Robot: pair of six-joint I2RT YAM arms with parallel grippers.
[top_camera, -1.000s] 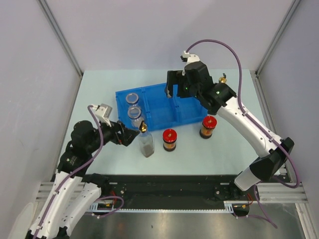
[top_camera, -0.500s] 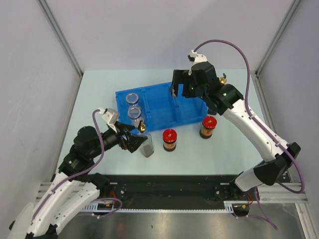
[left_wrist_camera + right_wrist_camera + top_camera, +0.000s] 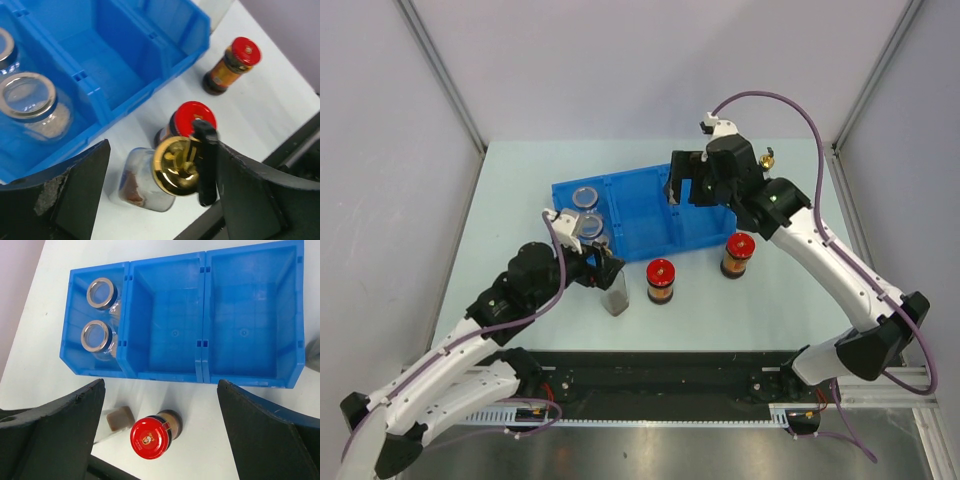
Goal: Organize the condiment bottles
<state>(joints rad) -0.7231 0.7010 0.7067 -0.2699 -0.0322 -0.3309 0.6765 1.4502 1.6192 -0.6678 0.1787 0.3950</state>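
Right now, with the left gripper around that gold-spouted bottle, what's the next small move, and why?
Probably close the left gripper on the gold-spouted bottle. Its fingers stand either side of the gold cap with gaps showing, so nothing is held, and the bottle stands on the table outside the blue tray.

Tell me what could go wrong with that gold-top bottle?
The left end effector straddles the bottle, jaws open. A red-lidded jar stands close beside it, so the closing end effector might knock it over. The tall bottle could tip if gripped off-centre, or bump the tray wall when lifted.
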